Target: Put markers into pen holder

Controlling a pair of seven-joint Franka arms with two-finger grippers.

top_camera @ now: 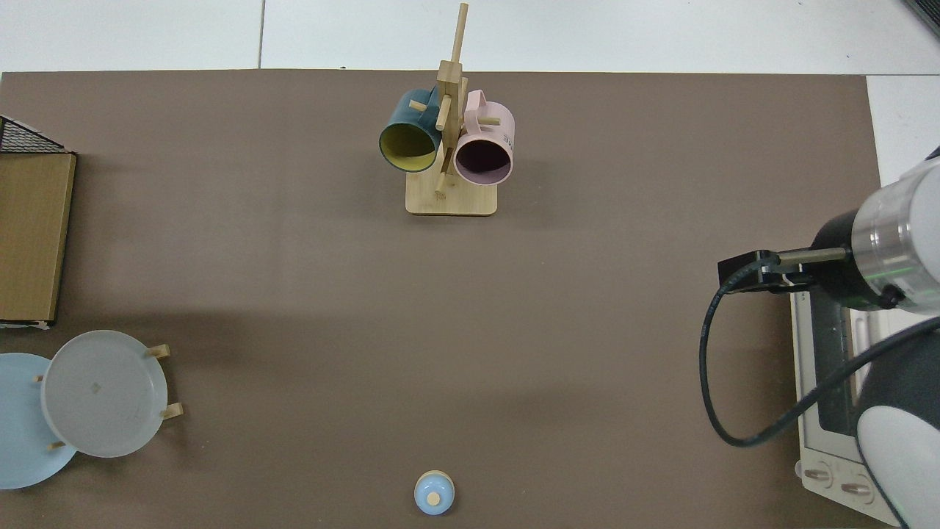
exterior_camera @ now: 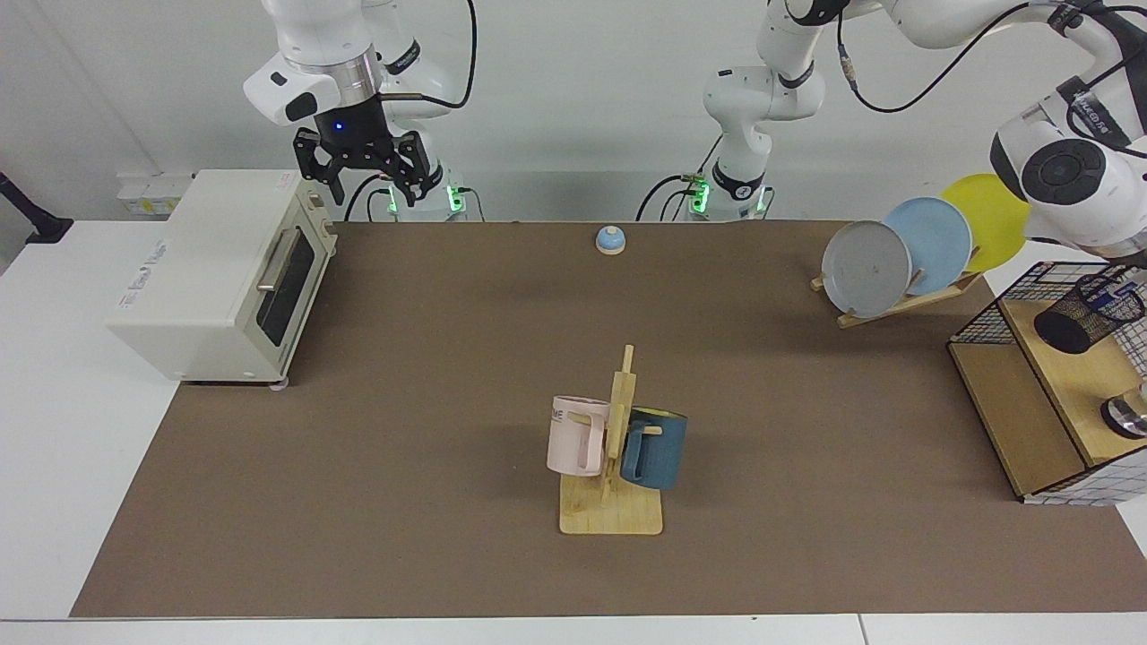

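**Desk:** Facing view, who is at the pen holder?

**Photographer:** The left arm. It reaches over the wire basket at the worktop's end, where the mesh cup stands tilted, mouth up towards that arm. The left claw is mostly lost at the frame's edge, directly above the cup's mouth. Whether it grips anything, I cannot tell.

**Desk:** And the marker?

**Photographer:** A blue-white patch shows through the mesh near the rim, so it is likely inside the cup. Its long axis is unreadable. The right claw waits spread wide and empty above the toaster oven, well apart.

**Desk:** Top view?

**Photographer:** Only the basket's corner shows, with no cup or marker. The right arm's wrist hangs over the toaster oven. The left arm is plainly nearer.
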